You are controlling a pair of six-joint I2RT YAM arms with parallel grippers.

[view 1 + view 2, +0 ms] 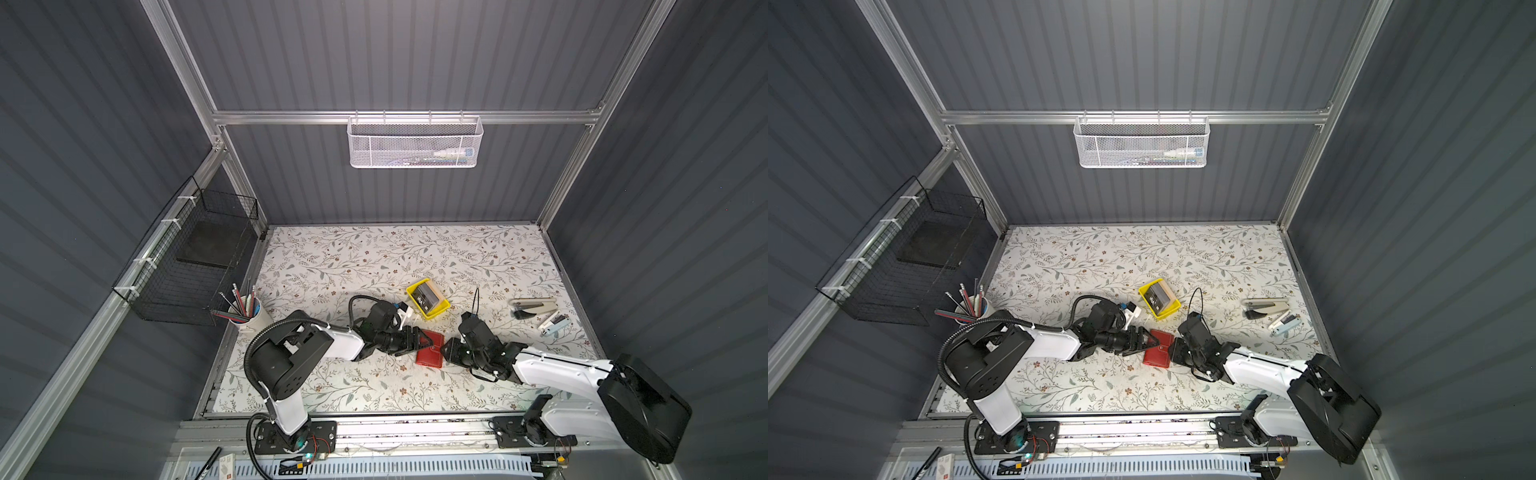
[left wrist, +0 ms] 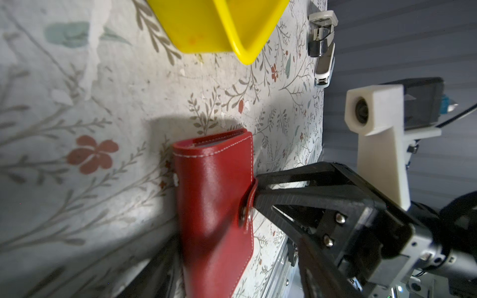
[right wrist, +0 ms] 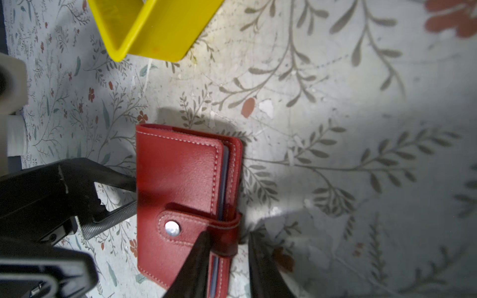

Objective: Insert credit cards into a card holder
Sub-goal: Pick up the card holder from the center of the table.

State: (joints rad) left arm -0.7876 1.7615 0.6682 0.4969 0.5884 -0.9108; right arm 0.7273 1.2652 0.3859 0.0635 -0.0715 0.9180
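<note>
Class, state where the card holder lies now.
In a top view the card holder lies between the left gripper and right gripper, just nearer the robot than the yellow tray.

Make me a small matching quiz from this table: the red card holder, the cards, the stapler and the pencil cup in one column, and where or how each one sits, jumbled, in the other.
Things
1. card holder
2. credit cards
3. stapler
4. pencil cup

Place or state
A. lying in the yellow tray
B. standing by the black wire basket
C. closed, its strap unsnapped
D. pale grey, lying straight on the floral table

Pairs: 1-C, 2-A, 3-D, 4-B.
</note>
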